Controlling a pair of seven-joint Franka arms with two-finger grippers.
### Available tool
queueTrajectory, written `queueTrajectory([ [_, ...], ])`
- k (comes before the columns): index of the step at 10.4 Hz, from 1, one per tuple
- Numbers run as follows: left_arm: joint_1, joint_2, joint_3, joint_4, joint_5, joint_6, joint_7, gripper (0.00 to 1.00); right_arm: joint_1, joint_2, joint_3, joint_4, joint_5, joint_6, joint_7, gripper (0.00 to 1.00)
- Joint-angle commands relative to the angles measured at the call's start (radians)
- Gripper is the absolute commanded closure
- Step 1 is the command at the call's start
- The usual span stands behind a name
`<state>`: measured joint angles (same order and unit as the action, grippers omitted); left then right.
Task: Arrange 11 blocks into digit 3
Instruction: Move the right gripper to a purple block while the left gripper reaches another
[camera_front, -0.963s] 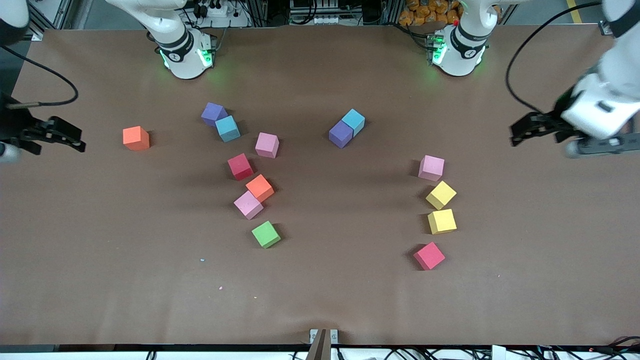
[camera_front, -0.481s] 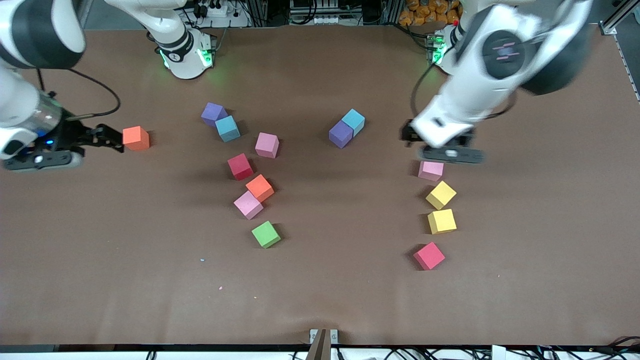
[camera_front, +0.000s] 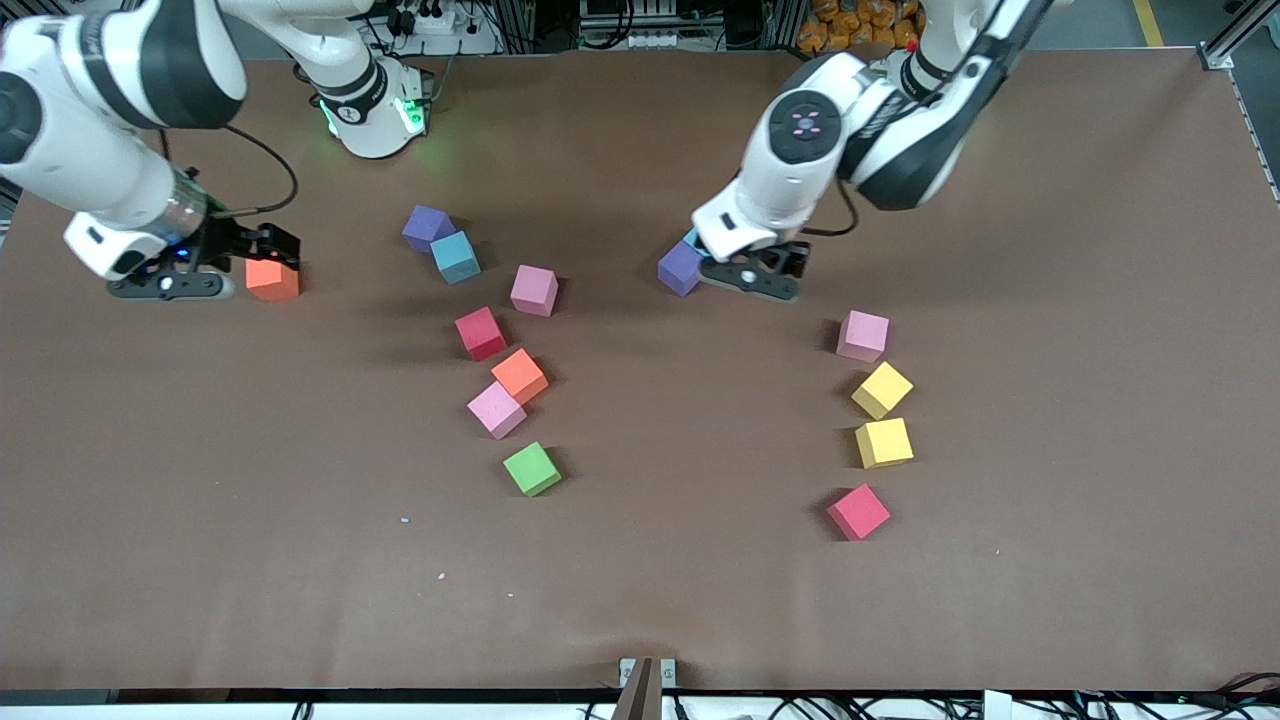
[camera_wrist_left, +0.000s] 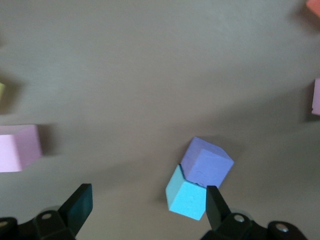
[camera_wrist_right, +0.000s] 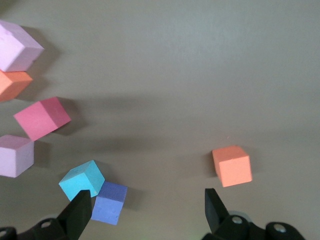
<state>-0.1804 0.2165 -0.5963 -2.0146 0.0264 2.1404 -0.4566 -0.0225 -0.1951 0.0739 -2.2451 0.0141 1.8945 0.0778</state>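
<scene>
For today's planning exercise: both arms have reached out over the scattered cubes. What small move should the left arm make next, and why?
Probably lower the left end effector, open, onto the light blue cube. That cube touches a purple cube, so the fingers should close on its free sides. The right end effector, also open, hangs near the lone orange cube.

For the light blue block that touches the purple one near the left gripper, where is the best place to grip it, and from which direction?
Come straight down from above. The light blue block touches the purple block on one face, so the open left gripper should probably close on the two free side faces next to that contact, with the fingers along the seam and none pushed between the blocks.
</scene>
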Motion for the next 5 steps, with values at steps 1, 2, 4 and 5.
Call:
queueTrajectory([
  [1,-0.051,0.061,-0.003,-0.03,0.072,0.071,-0.031,0.0,0.009,-0.058,-0.002,-0.125,0.024,0.055,0.095,0.0],
  [2,-0.082,0.079,-0.002,-0.03,0.104,0.087,-0.054,0.0,0.016,-0.058,-0.002,-0.169,0.042,0.081,0.13,0.0],
  [4,-0.129,0.121,0.0,-0.035,0.113,0.11,-0.076,0.0,0.048,-0.063,-0.002,-0.278,0.056,0.167,0.248,0.0],
  [5,-0.148,0.142,0.001,-0.036,0.125,0.131,-0.1,0.0,0.109,-0.061,-0.003,-0.336,0.056,0.243,0.343,0.0],
])
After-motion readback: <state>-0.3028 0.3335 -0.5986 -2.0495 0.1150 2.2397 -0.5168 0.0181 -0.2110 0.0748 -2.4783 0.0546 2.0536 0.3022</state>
